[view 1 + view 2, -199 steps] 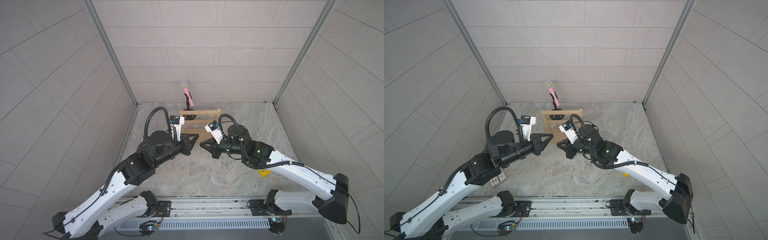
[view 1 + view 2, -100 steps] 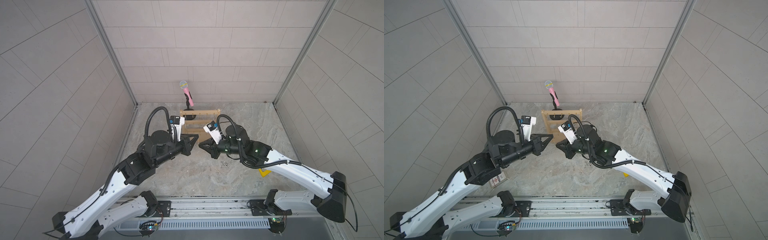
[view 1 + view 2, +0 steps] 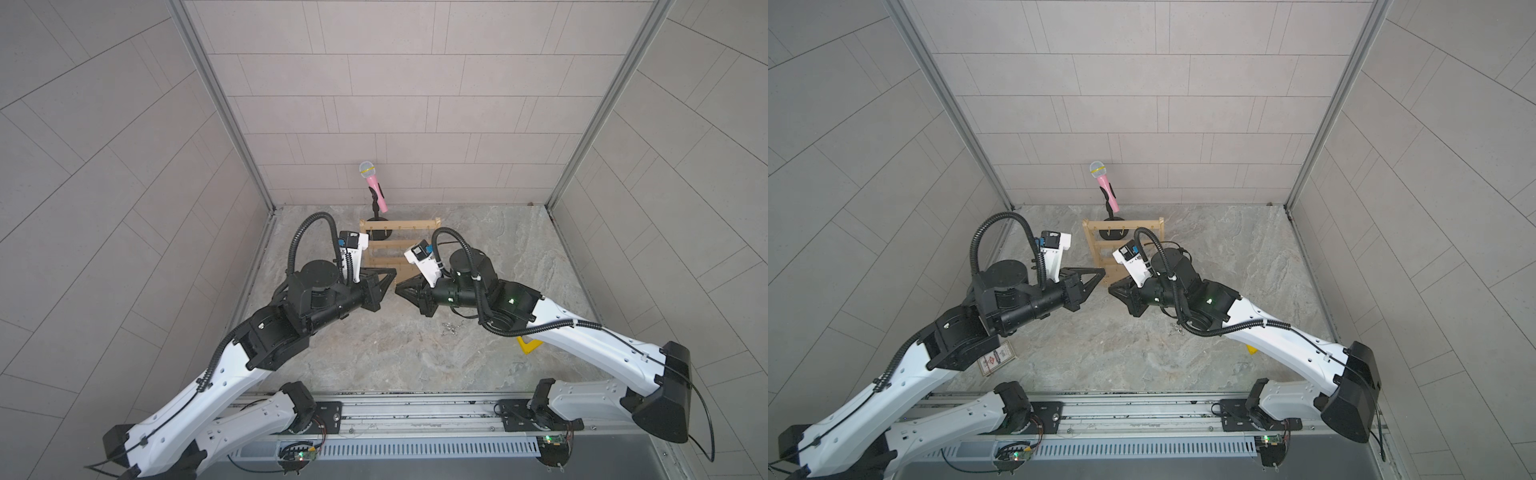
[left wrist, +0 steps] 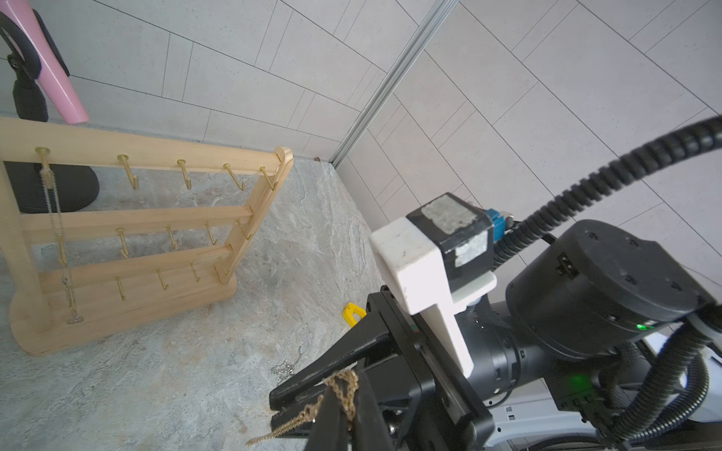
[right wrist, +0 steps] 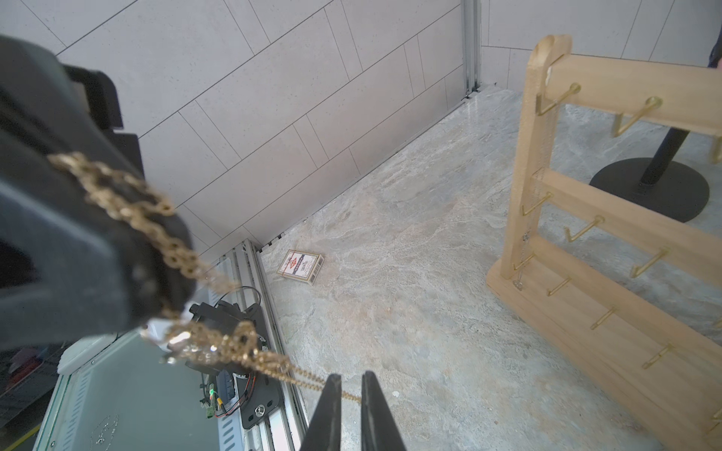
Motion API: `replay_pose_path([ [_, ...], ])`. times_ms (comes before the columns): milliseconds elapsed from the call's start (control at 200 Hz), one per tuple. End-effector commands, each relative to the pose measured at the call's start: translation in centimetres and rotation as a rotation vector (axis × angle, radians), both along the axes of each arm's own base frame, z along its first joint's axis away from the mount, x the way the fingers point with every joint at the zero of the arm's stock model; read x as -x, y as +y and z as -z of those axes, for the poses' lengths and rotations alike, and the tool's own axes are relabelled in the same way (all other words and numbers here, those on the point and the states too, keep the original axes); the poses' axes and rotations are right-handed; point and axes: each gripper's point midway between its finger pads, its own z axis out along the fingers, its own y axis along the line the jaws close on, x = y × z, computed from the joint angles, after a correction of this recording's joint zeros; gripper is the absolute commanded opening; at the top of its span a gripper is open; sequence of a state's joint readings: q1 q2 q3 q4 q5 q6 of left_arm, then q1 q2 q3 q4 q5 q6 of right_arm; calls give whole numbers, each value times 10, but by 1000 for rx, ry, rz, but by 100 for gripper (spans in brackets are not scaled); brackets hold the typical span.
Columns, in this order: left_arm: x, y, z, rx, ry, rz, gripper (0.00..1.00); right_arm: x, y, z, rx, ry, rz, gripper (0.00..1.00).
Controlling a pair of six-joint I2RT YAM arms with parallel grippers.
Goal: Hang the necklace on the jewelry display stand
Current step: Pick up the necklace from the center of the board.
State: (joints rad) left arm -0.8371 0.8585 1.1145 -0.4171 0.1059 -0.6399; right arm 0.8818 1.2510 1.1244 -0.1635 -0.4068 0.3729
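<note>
Two arms meet tip to tip in both top views, the left hand (image 3: pixel 390 276) and the right hand (image 3: pixel 399 289) almost touching above the counter (image 3: pixel 374 357), just in front of the jewelry display stand (image 3: pixel 397 226). What passes between the tips is too small to read from up there. Meeting this close to the rack looks like a way to share one load and spread it before it goes to a hook.

From the left wrist, the necklace (image 4: pixel 345 386), a gold chain, is bunched at the left hand's closed tips and gripped there, with a loose end trailing off. The right hand's jaws lie right against it. Beyond, the stand is upright. A thin silver chain (image 4: pixel 58 218) hangs from an end hook on its top bar, the hooks beside it look bare, and another pale chain (image 4: pixel 287 365) lies on the counter.

From the right wrist, the gold links drape over the left hand and run in a straight line to the right hand's fingers (image 5: pixel 376 414), which stand a narrow slit apart. The chain enters that slit, but I cannot tell whether it is pinched or merely threaded through. A stretched span like that would, I judge, give an open loop to drop over a free hook.
</note>
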Motion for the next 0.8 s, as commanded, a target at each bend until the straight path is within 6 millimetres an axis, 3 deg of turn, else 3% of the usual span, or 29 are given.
replay_pose_path([
  [0, 0, 6, -17, 31, -28, -23, 8, 1, 5, -16, -34, -35, -19, 15],
  [796, 2, 8, -12, 11, -18, -19, 8, 15, 3, -22, -51, -58, -61, 18],
])
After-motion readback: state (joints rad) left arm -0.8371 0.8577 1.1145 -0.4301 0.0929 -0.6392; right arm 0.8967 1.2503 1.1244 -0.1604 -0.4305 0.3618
